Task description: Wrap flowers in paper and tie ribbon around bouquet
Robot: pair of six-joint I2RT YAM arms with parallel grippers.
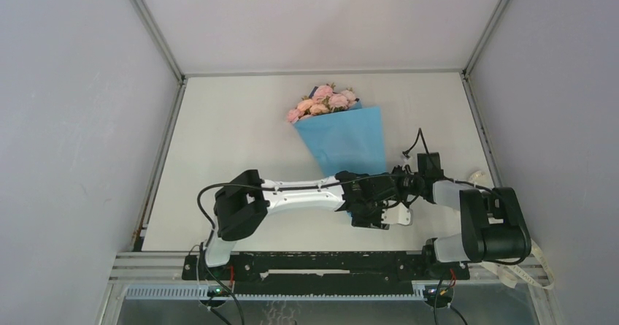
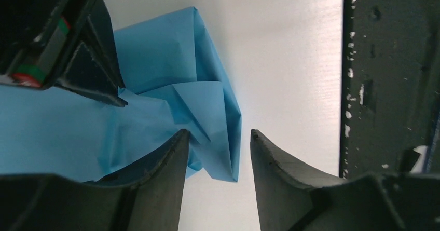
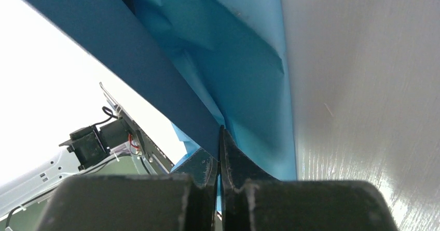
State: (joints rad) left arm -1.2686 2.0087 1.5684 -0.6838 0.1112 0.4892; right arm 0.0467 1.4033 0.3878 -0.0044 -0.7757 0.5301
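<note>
White desk; bouquet lying flat. At its narrow end: my right tool pinched shut on paper, left tool half-open astride crumpled tip.

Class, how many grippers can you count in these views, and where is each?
2. The left gripper stands open over the paper's folded tip; the right gripper is shut on the paper's edge. None seems hidden.
</note>
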